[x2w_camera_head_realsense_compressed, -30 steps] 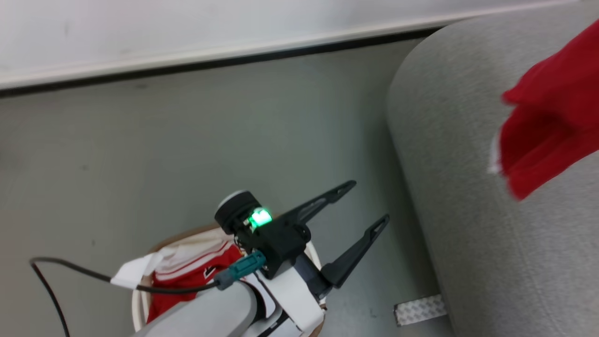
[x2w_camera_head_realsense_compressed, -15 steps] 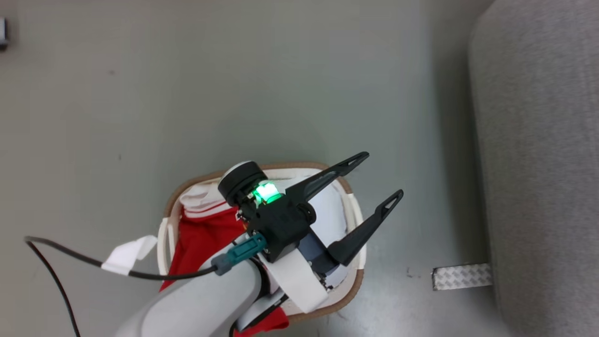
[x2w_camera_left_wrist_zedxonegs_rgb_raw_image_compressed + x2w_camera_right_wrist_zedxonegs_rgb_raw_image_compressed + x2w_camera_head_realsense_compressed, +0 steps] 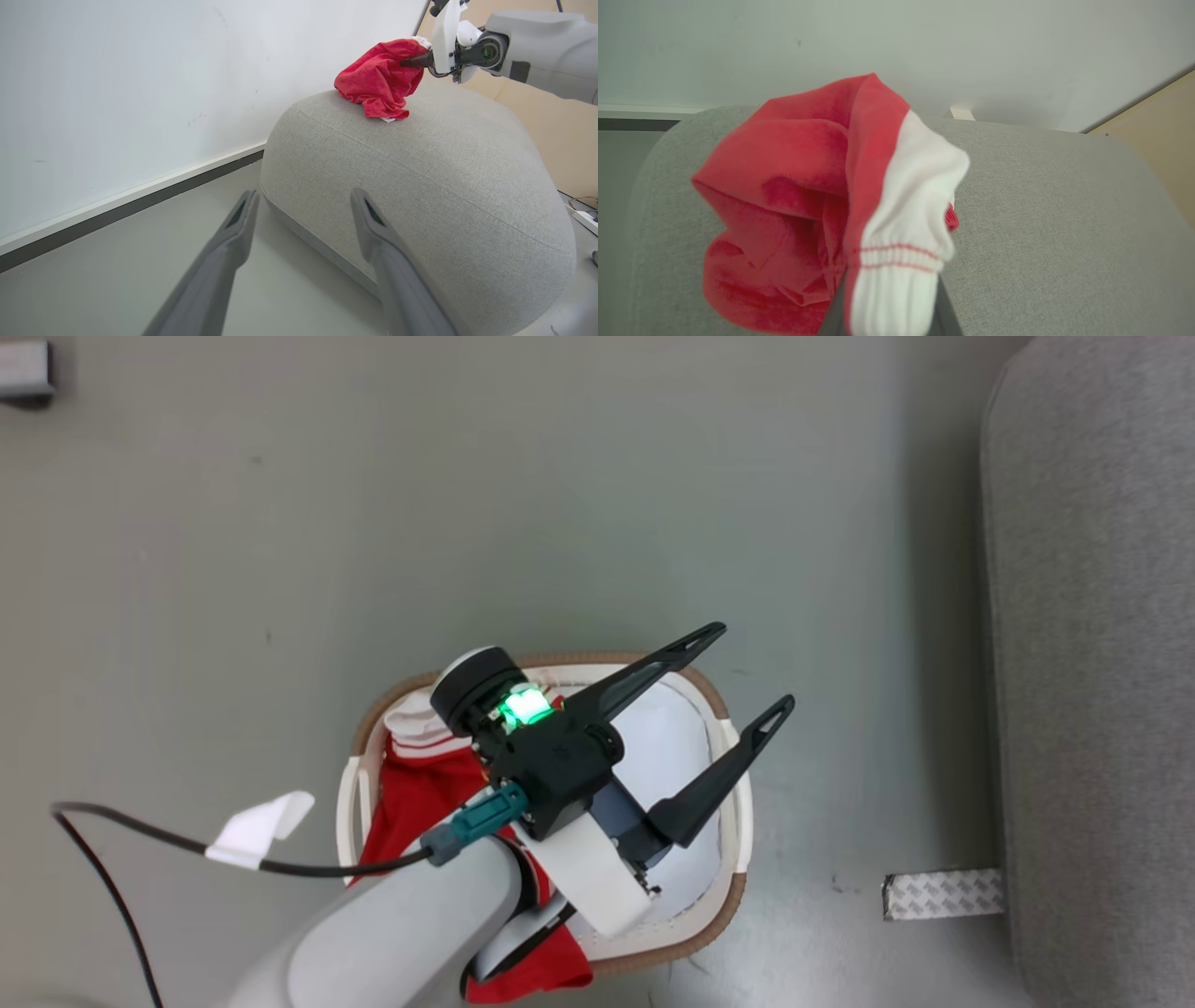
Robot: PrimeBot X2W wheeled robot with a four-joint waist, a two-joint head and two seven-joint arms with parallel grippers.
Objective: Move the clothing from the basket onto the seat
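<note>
My left gripper (image 3: 754,666) hovers open above the white, brown-rimmed basket (image 3: 733,896), nothing between its fingers. A red piece of clothing (image 3: 420,798) with white striped trim lies in the basket's left half, partly under my forearm. In the left wrist view the left gripper (image 3: 303,193) points at the grey seat (image 3: 420,186). There my right gripper (image 3: 411,60) is shut on another red piece of clothing (image 3: 378,81), whose lower end touches the seat's top. In the right wrist view that clothing (image 3: 784,186) drapes over the fingers, white cuff forward, above the seat (image 3: 1064,210).
A plain pale cloth (image 3: 677,737) fills the basket's right half. A silver tape strip (image 3: 943,894) lies on the grey floor beside the seat (image 3: 1092,709). A black cable (image 3: 121,821) with a white tag trails at the left. A white wall (image 3: 140,93) stands behind the seat.
The head camera has swung down, so wall and held clothing left its picture and the whole basket came in. My left gripper stays open over the basket.
</note>
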